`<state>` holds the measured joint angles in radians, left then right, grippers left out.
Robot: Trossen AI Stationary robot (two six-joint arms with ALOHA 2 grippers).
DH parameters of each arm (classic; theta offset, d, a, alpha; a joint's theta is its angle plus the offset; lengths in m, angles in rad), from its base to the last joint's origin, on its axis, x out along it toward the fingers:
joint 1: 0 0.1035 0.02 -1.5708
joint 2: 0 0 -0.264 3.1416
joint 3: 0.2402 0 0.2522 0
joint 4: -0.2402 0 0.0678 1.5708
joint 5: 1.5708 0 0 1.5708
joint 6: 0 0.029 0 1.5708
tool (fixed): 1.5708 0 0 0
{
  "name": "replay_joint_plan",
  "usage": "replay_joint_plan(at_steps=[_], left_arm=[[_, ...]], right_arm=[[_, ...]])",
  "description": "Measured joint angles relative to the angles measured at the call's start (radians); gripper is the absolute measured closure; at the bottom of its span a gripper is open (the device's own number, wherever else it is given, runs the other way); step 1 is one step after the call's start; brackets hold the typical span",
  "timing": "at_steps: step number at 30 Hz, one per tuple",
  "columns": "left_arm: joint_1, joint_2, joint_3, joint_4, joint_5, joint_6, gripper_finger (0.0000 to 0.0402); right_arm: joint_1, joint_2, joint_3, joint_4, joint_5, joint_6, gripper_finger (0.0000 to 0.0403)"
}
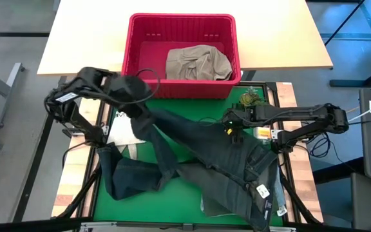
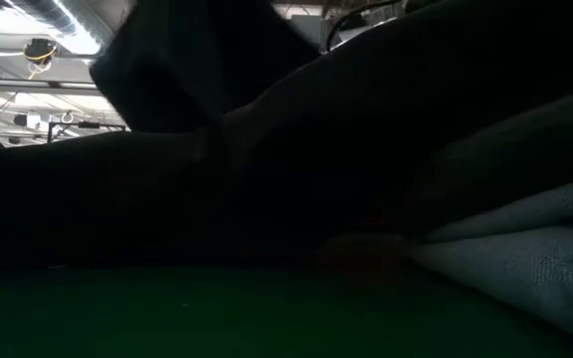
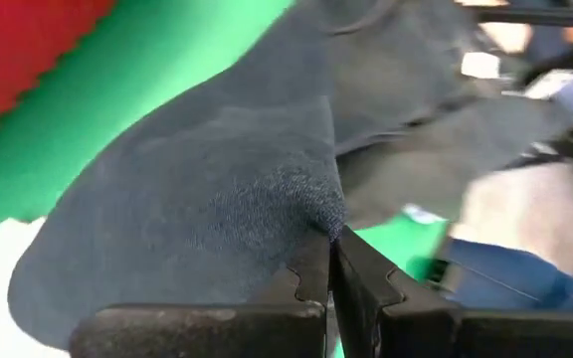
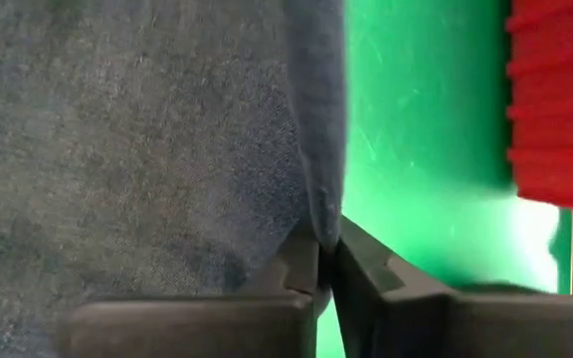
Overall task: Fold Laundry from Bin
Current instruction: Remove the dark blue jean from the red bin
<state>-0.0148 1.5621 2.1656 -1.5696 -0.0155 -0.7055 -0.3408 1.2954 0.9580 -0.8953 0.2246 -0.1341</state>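
Dark denim jeans [image 1: 224, 171] lie spread over the green mat [image 1: 179, 193], with the waist at the near right and one leg folded at the near left. The other leg rises toward the far left, where my left gripper [image 1: 136, 96] is shut on it above the mat. My right gripper [image 1: 232, 129] is shut on the jeans' far edge, low over the mat. Behind them stands the red bin [image 1: 134, 45] with a khaki garment [image 1: 197, 63] lying inside. The low view is filled by dark cloth [image 2: 346, 149]. My left gripper pinches a bunched fold of the jeans leg [image 3: 316, 204] between its two fingers, slanting down from the left. That part is lifted clear, and the cloth falls away from it down to the mat. My right gripper pinches the jeans' far edge [image 4: 324, 214] between its two fingers, coming steeply from above. The cloth beside the hold lies flat on the mat.
A white cloth [image 1: 124, 132] lies on the mat under the raised leg. A small green object [image 1: 250, 98] sits at the mat's far right corner. A strip of lighter blue denim [image 3: 505, 283] lies near the jeans.
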Motion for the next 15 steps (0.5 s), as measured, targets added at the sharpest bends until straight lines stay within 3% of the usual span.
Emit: replay_joint_plan(at_steps=[6,9,15], left_arm=[[0.109,0.001,-0.182,0.0,-0.062,-0.002,0.0401],[0.165,0.001,-0.254,0.001,-0.039,0.0,0.0401],[0.253,0.001,-0.437,0.005,-0.026,0.01,0.0401]], right_arm=[[0.0,0.0,0.005,-0.16,0.072,0.106,0.0385],[0.0,0.0,-0.005,-0.214,0.079,0.112,0.0388],[0.0,-0.001,-0.06,-0.15,0.076,0.102,0.0394]])
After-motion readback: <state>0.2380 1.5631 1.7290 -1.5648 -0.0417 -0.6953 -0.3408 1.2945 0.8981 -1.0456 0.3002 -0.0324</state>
